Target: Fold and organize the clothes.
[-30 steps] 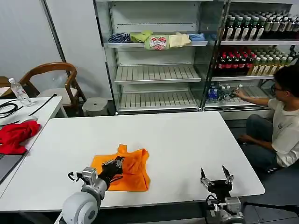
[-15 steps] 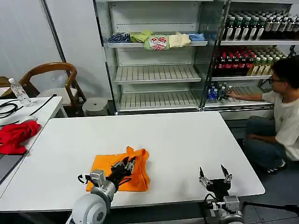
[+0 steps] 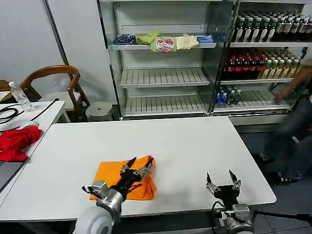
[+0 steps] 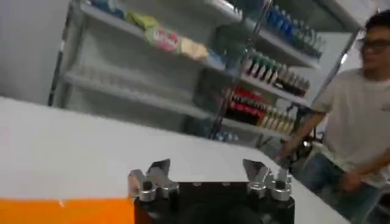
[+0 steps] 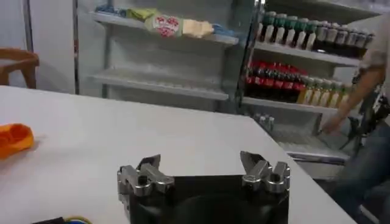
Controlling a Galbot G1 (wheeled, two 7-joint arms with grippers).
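White table [image 3: 195,146] in foreground, matte top. Second white table [image 3: 46,111] at left edge, holding clear water bottle [image 3: 21,97], black cables [image 3: 9,113], red garment [image 3: 17,141]. Wooden chair [image 3: 53,83] with curved back behind it, near pale grey wall [image 3: 29,39]. Small round grey stool [image 3: 100,110] on floor beside open shelving unit [image 3: 163,73]; folded small clothes [image 3: 163,41] on upper shelf, lower shelves slatted. Drinks rack [image 3: 265,44] at right, rows of bottles. Even indoor light.
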